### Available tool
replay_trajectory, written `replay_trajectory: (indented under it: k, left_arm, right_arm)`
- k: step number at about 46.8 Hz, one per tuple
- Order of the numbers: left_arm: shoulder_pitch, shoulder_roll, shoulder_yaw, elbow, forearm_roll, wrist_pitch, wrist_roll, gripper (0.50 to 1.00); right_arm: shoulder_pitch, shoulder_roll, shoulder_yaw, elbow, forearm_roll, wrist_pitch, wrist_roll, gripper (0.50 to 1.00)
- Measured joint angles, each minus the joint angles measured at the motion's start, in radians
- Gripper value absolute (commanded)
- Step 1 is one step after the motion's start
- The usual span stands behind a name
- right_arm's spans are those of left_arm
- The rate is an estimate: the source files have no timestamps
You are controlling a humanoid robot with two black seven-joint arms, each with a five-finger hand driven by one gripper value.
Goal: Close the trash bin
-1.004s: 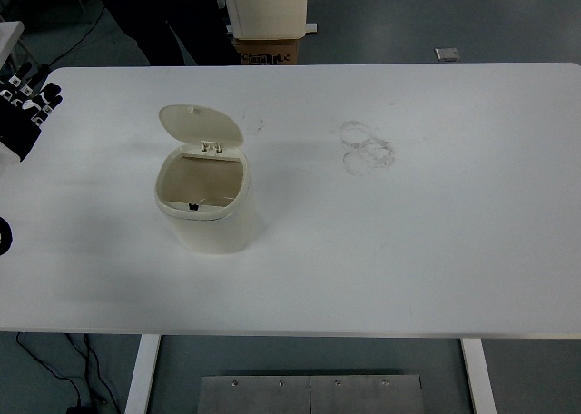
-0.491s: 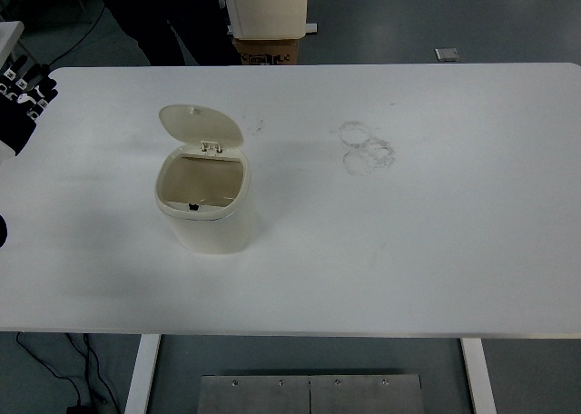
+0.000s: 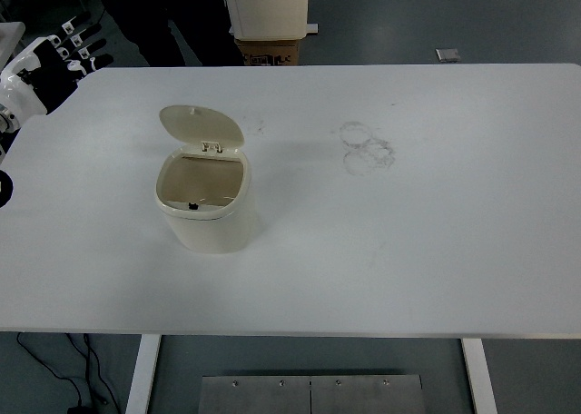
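A small cream trash bin stands left of the table's middle. Its round lid is swung up and back on the far-side hinge, so the inside shows. My left hand is over the table's far left corner, well left of and beyond the bin, with its fingers spread and holding nothing. My right hand is out of view.
Faint ring marks stain the white table right of centre. A cream cabinet on a cardboard box stands just beyond the far edge, next to a person's dark legs.
My left hand has risen and moved right and farther away, from the left edge toward the table's far left corner. The bin and its lid have not moved.
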Motion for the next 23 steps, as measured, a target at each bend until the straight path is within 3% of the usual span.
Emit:
replay_trajectory:
  k: [10, 23]
  left_arm:
    - [-0.16, 0.104, 0.259, -0.195, 0.001, 0.001, 0.0, 1.0]
    - [-0.381, 0.134, 0.517, -0.304, 0.002, -0.018, 0.0, 1.0]
  right_arm:
    - [0.0, 0.0, 0.0, 0.0, 0.0, 0.0, 0.0, 0.991]
    - [0.0, 0.0, 0.0, 0.0, 0.0, 0.0, 0.0, 0.991]
